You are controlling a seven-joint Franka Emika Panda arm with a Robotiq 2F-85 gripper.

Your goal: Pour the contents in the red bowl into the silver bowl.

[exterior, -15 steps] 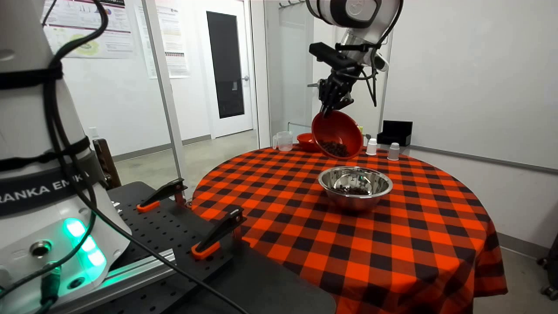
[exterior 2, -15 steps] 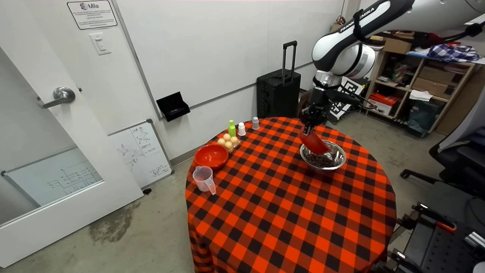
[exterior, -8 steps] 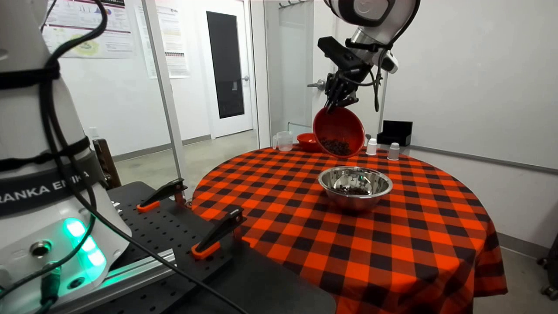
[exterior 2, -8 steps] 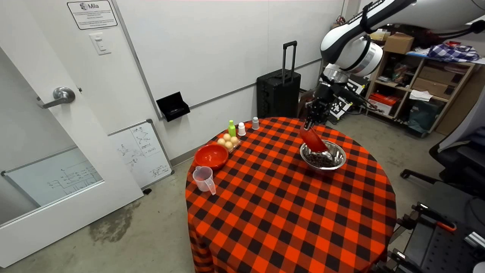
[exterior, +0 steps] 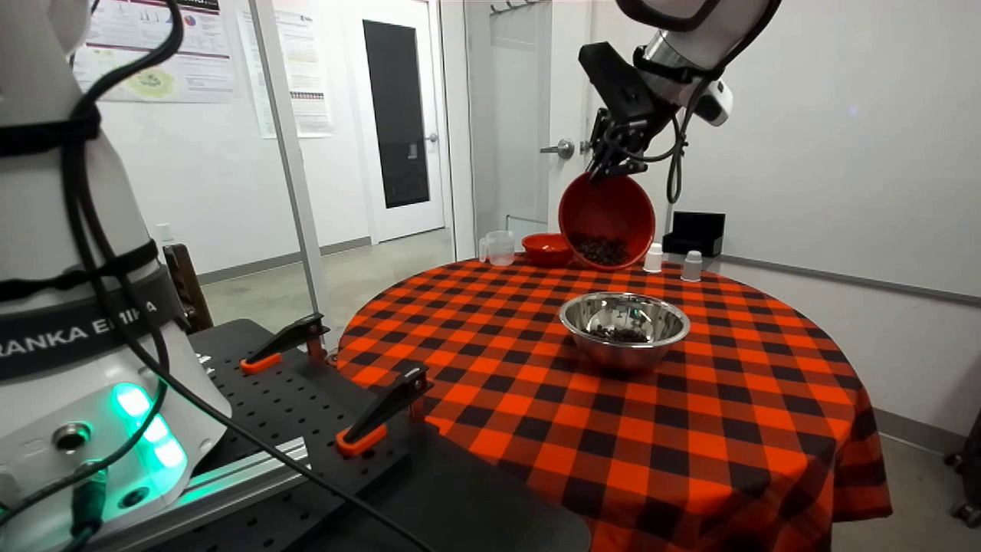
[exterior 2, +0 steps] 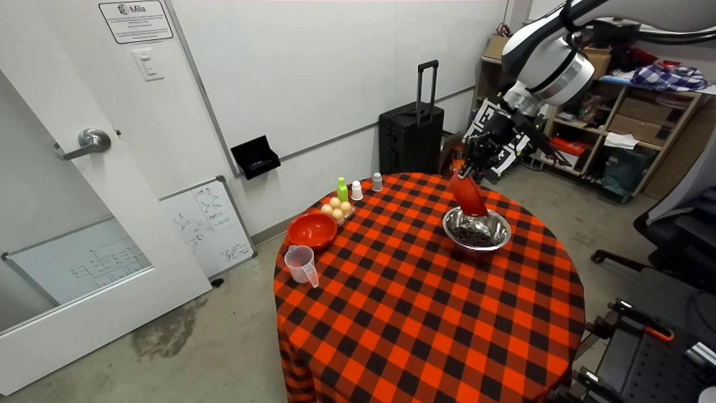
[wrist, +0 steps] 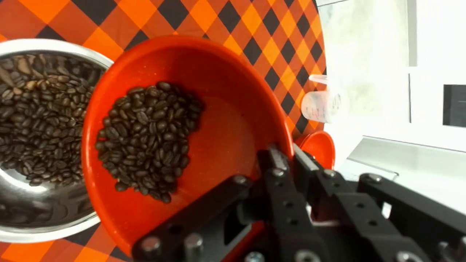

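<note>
Wht arm [exterior 2: 545, 64] has blk cables [exterior: 74, 169], blk fingers [wrist: 286, 200] w/ silver screws [wrist: 279, 172].

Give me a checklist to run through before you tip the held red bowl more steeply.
1. Grip: ok. The gripper is shut on the rim of the red bowl.
2. Pour finished: not ok. A pile of coffee beans lies in that bowl.
3. Stance of the silver bowl: ok. It sits upright on the checkered cloth.
4. Lip fully above the silver bowl: cannot tell. The two overlap in the wrist view.
5. Path: ok. The second red bowl stands apart, beside the measuring cup.
</note>
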